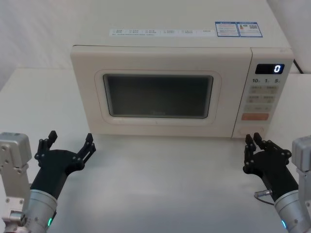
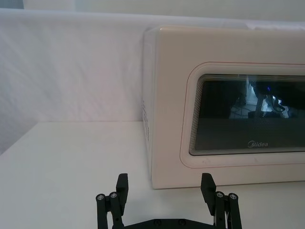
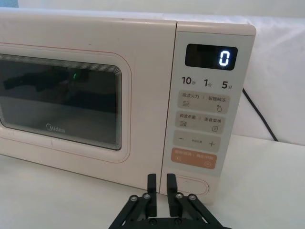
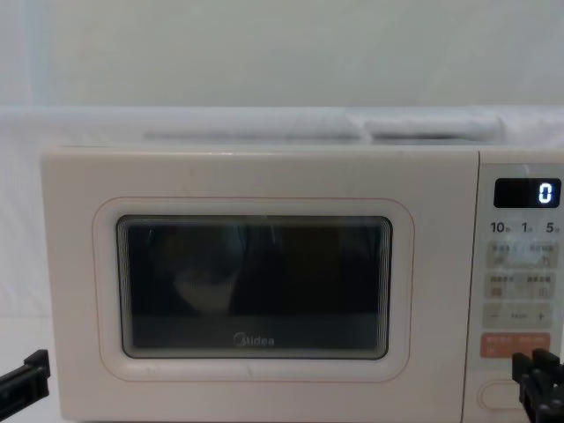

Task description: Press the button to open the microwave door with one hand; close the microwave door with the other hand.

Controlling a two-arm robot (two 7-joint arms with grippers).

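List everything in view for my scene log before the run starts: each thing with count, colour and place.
microwave: one, cream-white, at the back of the table, facing the robot.
microwave door: one, cream with a dark window, shut, on the oven's front left.
button: one, cream, bottom of the control panel.
display: one, black, showing 0, top of the panel.
table: one, white, under the oven.
left gripper: one, black, open, low before the door's left end.
right gripper: one, black, fingers nearly together, just before the button.
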